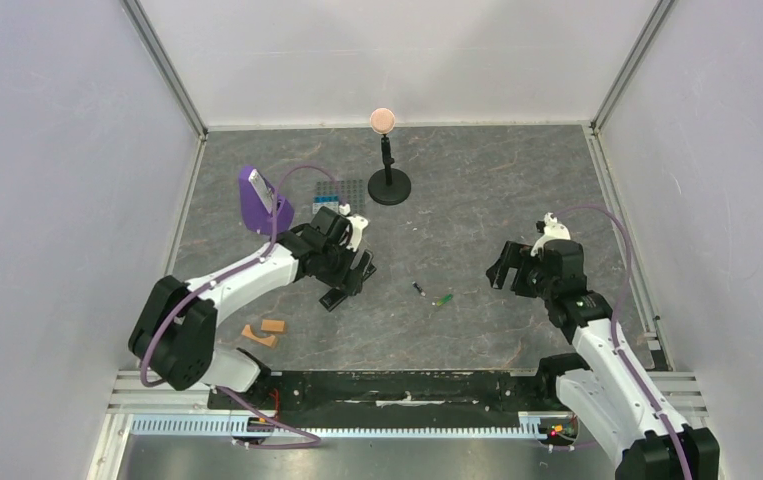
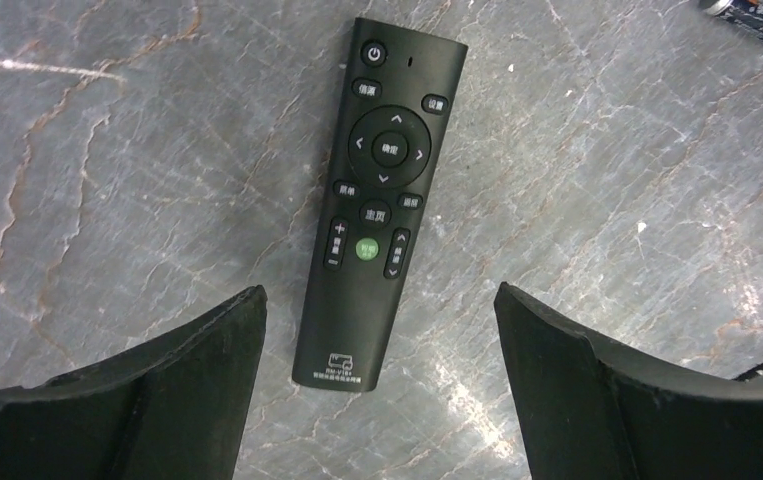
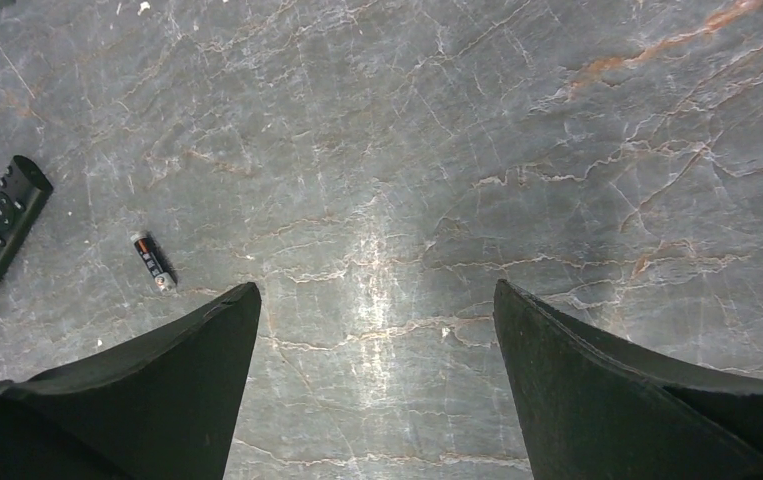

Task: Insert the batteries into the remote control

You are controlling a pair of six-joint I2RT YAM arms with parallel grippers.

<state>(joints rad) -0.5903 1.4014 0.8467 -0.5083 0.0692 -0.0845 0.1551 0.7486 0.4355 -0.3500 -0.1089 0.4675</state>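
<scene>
Black plastic, slim and long: the remote control (image 2: 377,200) lies flat on the grey marbled table (image 2: 107,150), with its buttons facing up. The left gripper (image 2: 377,295) hovers over the lower end of the remote control. Its 2 fingers (image 2: 177,390) are spread wide, 1 on each side of it, and they do not touch it. It holds nothing.

To the right of the remote control, near it but apart from it, lies the dark battery (image 1: 420,289), and just beside that one the green battery (image 1: 443,299). The right gripper (image 3: 377,290) hangs further to the right of the remote control, beyond these 2 — its fingers (image 3: 617,400) are also wide apart and empty, above bare table.

Behind the remote control stand a grey studded baseplate (image 1: 345,190) and a small black stand with a peach ball (image 1: 387,160). Nearer to the arm bases than the remote control lie 2 orange-tan blocks (image 1: 265,332).
</scene>
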